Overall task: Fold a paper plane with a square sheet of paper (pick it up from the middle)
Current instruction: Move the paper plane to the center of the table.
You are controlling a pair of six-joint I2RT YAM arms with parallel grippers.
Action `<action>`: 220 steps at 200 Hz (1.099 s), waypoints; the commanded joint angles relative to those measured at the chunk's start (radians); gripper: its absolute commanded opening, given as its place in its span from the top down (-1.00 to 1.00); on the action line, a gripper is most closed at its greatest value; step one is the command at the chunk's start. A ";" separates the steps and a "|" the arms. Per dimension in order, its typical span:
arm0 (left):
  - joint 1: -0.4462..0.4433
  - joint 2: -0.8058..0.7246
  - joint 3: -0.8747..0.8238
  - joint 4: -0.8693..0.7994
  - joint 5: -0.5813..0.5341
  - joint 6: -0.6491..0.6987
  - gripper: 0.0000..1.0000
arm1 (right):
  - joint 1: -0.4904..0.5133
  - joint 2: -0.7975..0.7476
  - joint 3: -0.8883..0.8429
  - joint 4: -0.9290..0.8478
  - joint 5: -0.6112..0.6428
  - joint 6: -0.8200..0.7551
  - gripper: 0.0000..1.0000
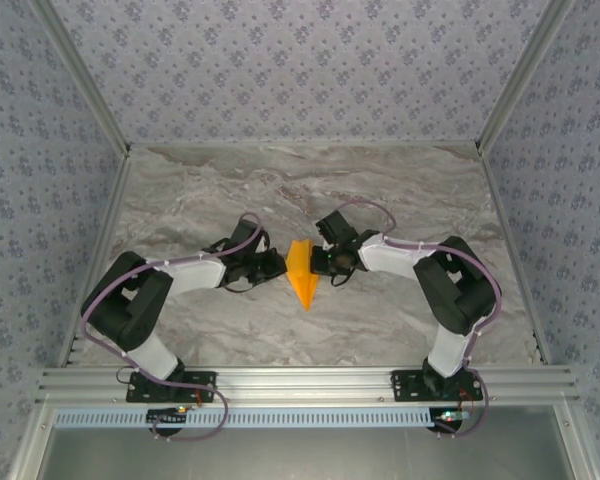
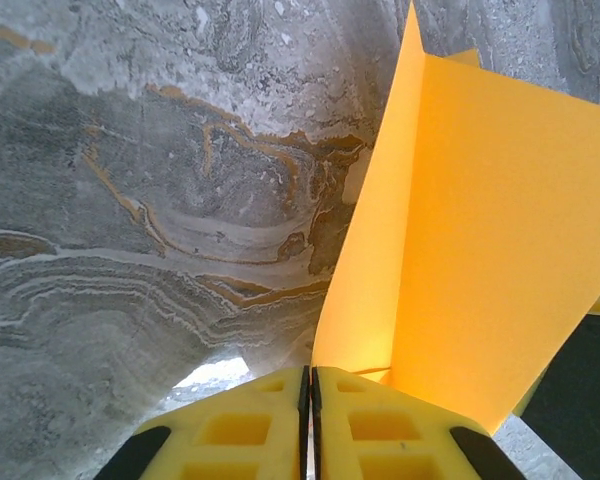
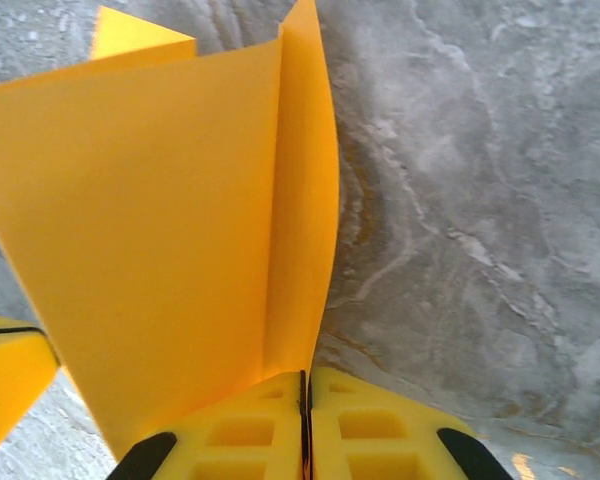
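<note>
Yellow fingertips (image 2: 250, 425) of left gripper (image 2: 310, 375) and right gripper (image 3: 305, 378) pinch shut on opposite sides of the folded paper (image 1: 302, 272), which rises straight ahead of each, long axis crosswise between them, both arms equally near.

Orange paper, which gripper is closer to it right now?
Neither left nor right: both touch it. The left gripper is shut on the orange paper from its left side, the right gripper from its right side.
</note>
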 commanded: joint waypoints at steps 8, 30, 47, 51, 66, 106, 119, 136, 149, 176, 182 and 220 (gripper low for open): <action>0.003 0.026 -0.014 0.026 0.014 -0.008 0.89 | -0.023 -0.024 -0.039 -0.003 -0.007 0.018 0.64; 0.003 0.025 -0.019 0.032 0.017 -0.009 0.92 | -0.026 -0.043 -0.042 -0.005 -0.012 0.026 0.54; 0.002 0.024 -0.022 0.037 0.019 -0.011 0.92 | -0.022 -0.075 -0.041 -0.009 -0.016 0.029 0.45; 0.003 0.022 -0.022 0.037 0.019 -0.011 0.92 | -0.021 -0.084 -0.042 -0.013 -0.015 0.029 0.44; 0.003 0.019 -0.022 0.040 0.023 -0.013 0.92 | -0.010 -0.117 -0.045 -0.022 -0.012 0.034 0.38; 0.003 0.005 -0.026 0.049 0.030 -0.013 0.92 | 0.069 -0.173 -0.047 -0.054 0.030 0.040 0.24; 0.003 0.003 -0.026 0.049 0.033 -0.013 0.92 | 0.101 -0.179 -0.039 -0.084 0.074 0.047 0.23; 0.003 0.004 -0.026 0.053 0.038 -0.014 0.93 | 0.143 -0.173 -0.024 -0.119 0.125 0.057 0.24; 0.003 0.003 -0.029 0.055 0.039 -0.014 0.93 | 0.171 -0.159 -0.009 -0.140 0.144 0.060 0.24; 0.004 0.000 -0.032 0.059 0.041 -0.015 0.92 | 0.197 -0.113 0.019 -0.174 0.177 0.070 0.26; 0.003 -0.001 -0.032 0.060 0.042 -0.016 0.92 | 0.198 -0.106 0.023 -0.172 0.175 0.071 0.27; 0.003 -0.006 -0.036 0.063 0.046 -0.015 0.92 | 0.203 -0.063 0.045 -0.159 0.156 0.065 0.27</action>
